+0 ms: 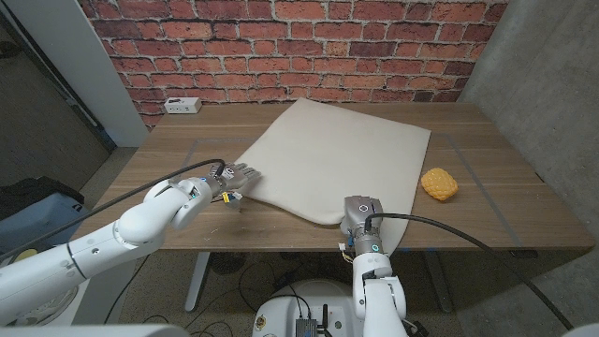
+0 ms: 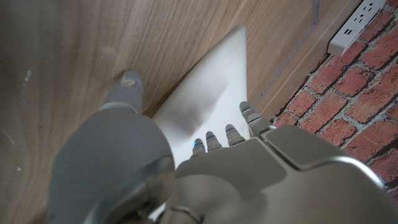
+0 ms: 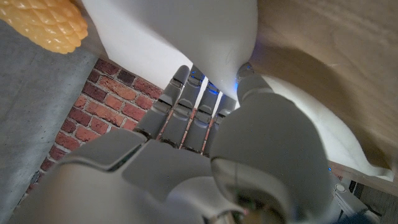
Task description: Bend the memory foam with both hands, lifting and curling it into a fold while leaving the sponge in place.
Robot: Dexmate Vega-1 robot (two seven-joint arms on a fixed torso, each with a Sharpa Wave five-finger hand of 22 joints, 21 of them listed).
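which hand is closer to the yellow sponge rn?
Right. The right hand is at the foam's near edge, just left of the sponge. The left hand is at the foam's left corner.

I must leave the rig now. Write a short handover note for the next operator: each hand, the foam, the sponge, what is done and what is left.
Left hand: at the left corner of the memory foam, fingers over its edge and thumb on the table beside it; a firm grip cannot be confirmed.
Right hand: at the foam's near edge, which overhangs the table front; fingers and thumb appear to grip the edge.
Foam: still lies mostly flat on the table.
Sponge: yellow, on the table right of the foam, apart from it.
Done: both hands placed at the foam.
Left: lift and curl the foam into a fold; leave the sponge alone.
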